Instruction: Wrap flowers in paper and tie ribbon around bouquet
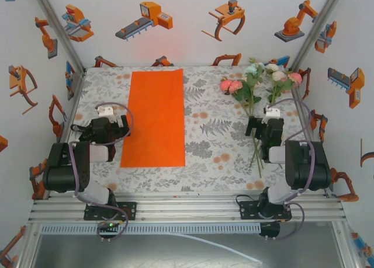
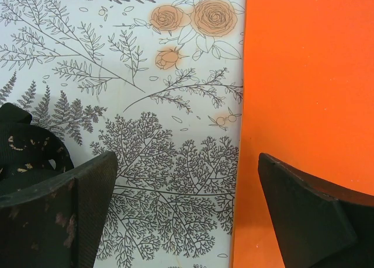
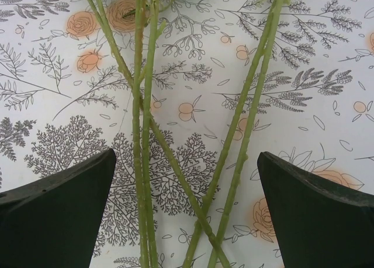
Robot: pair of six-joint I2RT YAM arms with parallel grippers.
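Down on the table [image 1: 210,154], the cloth is printed all over with grey ferns and orange roses. One sheet of the paper [image 1: 155,119], plain bright orange, lies flat left of centre with its long sides running front to back.

There are two arms, one at each near corner. The left gripper [image 1: 118,123] hangs over the paper's left edge. In the left wrist view that edge [image 2: 310,75] runs straight up between the fingers [image 2: 87,192], and the jaws are spread wide with nothing in them.

The right gripper [image 1: 255,126] is over on the right side with its jaws just as wide apart. In its own camera it [image 3: 187,157] straddles the stems without touching them.

One bunch of the flowers [image 1: 257,81] lies at the far right, blooms toward the back wall and stems trailing toward the near edge. I count about six heads: pink, white and pale green. Under the right wrist camera there are five thin green stems [image 3: 143,134], crossing one another.

One ribbon [image 2: 29,154], black and curled up, lies just beside the left finger. It has pale flecks of lettering, too faint to read.

Orange robot stickers [image 1: 149,20] dot the white walls, with no words legible on them.
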